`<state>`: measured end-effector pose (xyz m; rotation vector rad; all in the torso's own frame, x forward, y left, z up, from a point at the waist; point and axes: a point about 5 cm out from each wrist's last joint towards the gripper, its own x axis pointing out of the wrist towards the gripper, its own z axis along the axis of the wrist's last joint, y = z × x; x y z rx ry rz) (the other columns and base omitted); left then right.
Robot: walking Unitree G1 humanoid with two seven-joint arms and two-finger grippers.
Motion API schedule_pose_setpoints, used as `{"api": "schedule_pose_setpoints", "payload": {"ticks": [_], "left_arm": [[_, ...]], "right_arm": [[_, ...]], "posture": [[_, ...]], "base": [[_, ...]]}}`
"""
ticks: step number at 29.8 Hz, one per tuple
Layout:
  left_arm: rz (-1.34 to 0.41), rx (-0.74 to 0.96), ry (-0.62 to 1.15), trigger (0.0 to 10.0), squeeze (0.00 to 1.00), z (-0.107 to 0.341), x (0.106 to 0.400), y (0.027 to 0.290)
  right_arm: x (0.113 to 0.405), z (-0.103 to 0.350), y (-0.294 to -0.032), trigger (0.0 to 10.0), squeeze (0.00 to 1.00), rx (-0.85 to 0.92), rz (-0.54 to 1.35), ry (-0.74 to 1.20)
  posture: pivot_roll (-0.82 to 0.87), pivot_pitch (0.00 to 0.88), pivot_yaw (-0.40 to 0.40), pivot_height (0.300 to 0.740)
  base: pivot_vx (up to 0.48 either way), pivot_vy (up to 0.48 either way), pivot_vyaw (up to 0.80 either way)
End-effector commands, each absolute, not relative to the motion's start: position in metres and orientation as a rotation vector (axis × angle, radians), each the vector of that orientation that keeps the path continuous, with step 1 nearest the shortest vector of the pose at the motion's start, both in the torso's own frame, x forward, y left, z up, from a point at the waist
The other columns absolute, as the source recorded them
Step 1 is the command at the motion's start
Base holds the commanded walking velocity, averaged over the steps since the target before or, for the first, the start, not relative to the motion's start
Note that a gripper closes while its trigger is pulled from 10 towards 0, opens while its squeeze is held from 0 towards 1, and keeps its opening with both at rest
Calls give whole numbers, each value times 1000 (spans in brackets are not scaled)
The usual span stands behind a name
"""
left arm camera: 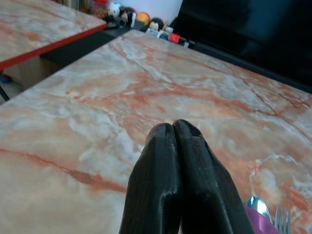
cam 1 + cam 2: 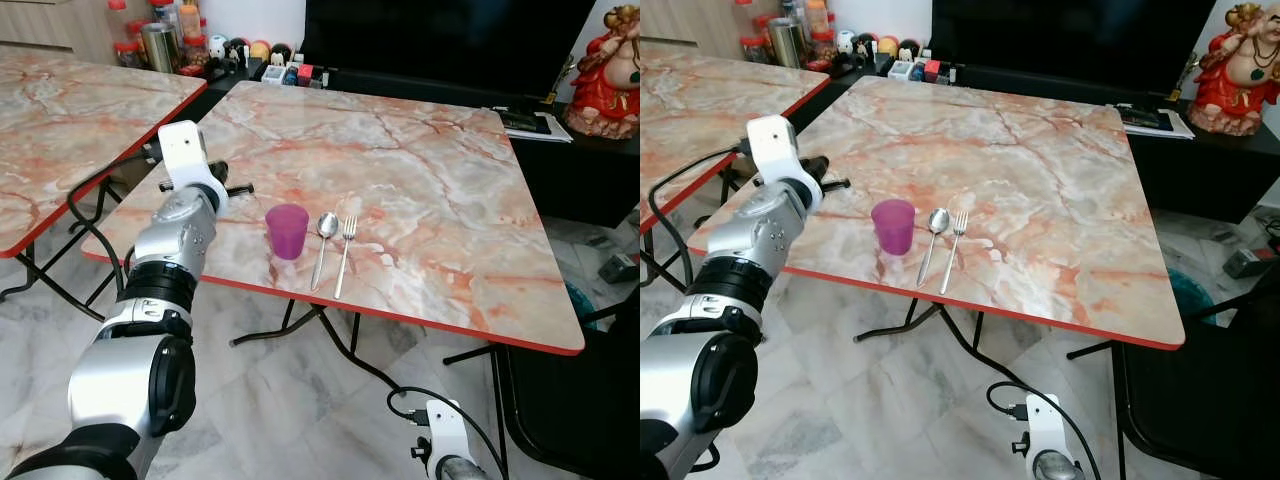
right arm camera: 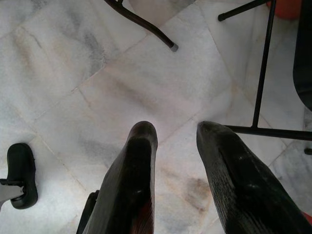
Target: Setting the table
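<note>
A purple cup stands upright near the front edge of the marble table. Just right of it lie a spoon and a fork, side by side with their handles toward me. My left gripper hovers well above the table a little left of the cup, shut with nothing in it. In the left wrist view its fingertips press together, and the cup's rim peeks out beside them. My right gripper hangs open above the floor.
A second marble table stands close on the left. Jars and small items line the back, with a dark cabinet and a red figurine. A black chair is at the right. Table legs and a cable cross the floor.
</note>
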<state>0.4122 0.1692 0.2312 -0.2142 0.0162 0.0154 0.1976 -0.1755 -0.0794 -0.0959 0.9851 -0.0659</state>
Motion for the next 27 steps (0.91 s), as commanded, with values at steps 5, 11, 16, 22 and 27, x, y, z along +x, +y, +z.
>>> {"api": "schedule_pose_setpoints", "payload": {"ticks": [5, 11, 16, 22, 27], "left_arm": [[-24, -247, 60, 10000, 588, 219, 409, 168], [-57, -328, 143, 10000, 1000, 209, 406, 161], [-117, -336, 195, 10000, 1000, 208, 406, 155], [-164, -367, 225, 10000, 1000, 212, 408, 153], [-186, -346, 261, 10000, 1000, 211, 411, 152]], "right_arm": [[199, -78, -180, 10000, 0, -105, -68, 983], [200, -78, -180, 10000, 0, -106, -68, 983], [199, -78, -182, 10000, 0, -110, -65, 986], [199, -78, -182, 10000, 0, -108, -65, 982], [198, -78, -182, 10000, 0, -104, -61, 986]], "posture": [[22, 0, -88, 740], [19, 0, -95, 740], [20, 0, -95, 740], [16, 0, -88, 740], [14, 0, -82, 740]], "base": [[0, 0, 0], [0, 0, 0], [0, 0, 0], [0, 0, 0], [0, 0, 0]]}}
